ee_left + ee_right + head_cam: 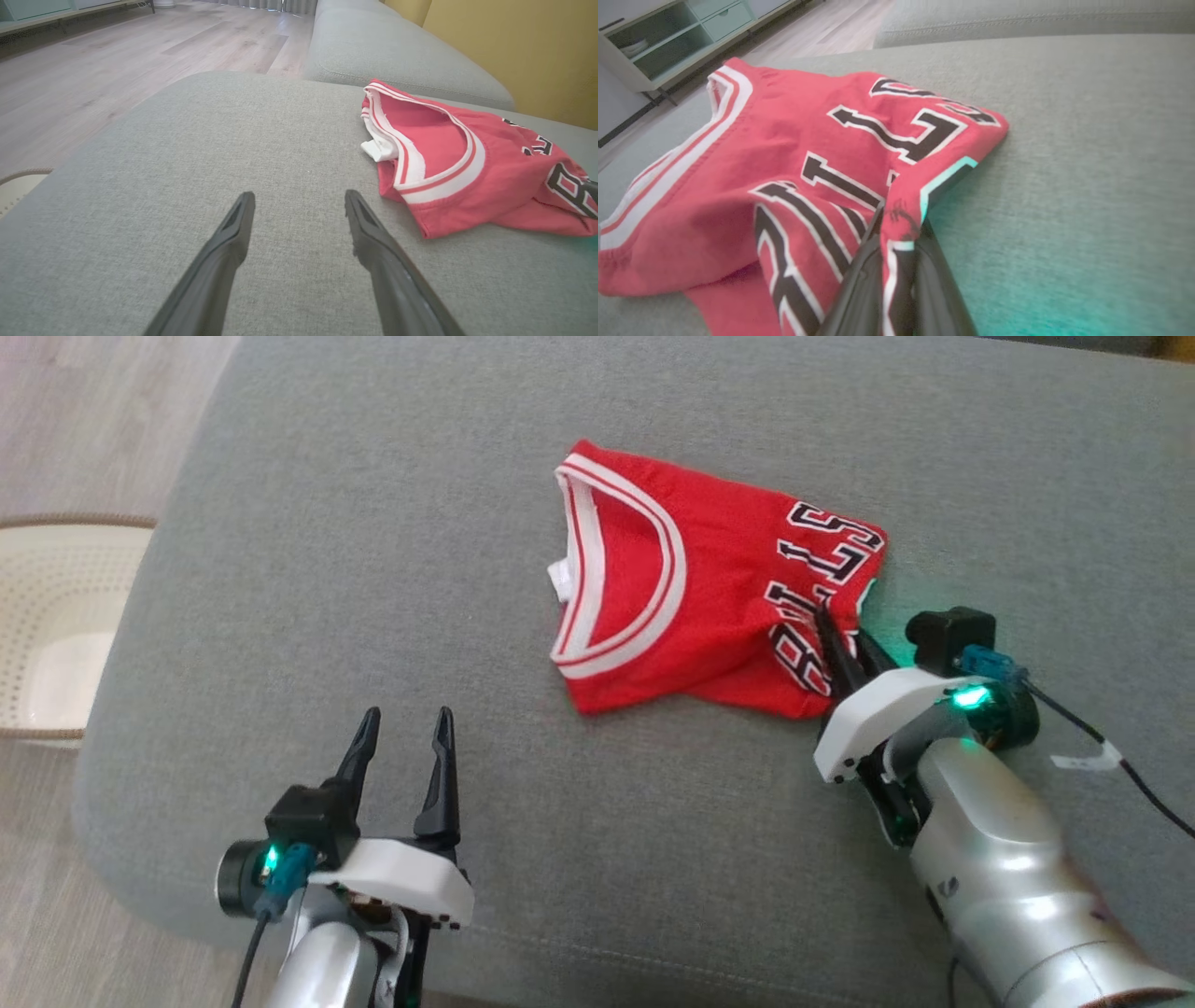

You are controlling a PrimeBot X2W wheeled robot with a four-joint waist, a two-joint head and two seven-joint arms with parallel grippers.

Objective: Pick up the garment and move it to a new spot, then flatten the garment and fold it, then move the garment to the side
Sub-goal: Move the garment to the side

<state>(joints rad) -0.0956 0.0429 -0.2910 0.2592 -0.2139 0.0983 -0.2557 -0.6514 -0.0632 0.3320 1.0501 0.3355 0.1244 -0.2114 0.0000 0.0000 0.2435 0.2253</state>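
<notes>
Right wrist view showed me the right gripper (901, 228), jaws clamped on a fold of the red jersey (784, 154) (lettered edge), bunched on the grey sofa cushion (1064, 116). The left gripper (408, 714) hovered well apart, jaws spread.

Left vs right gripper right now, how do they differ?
Left gripper has its jaws wide open; right gripper is shut on an edge of the red jersey. Left is over bare grey sofa cushion, apart from the jersey; right touches it at the lettered side. Both have two long dark fingers.
</notes>
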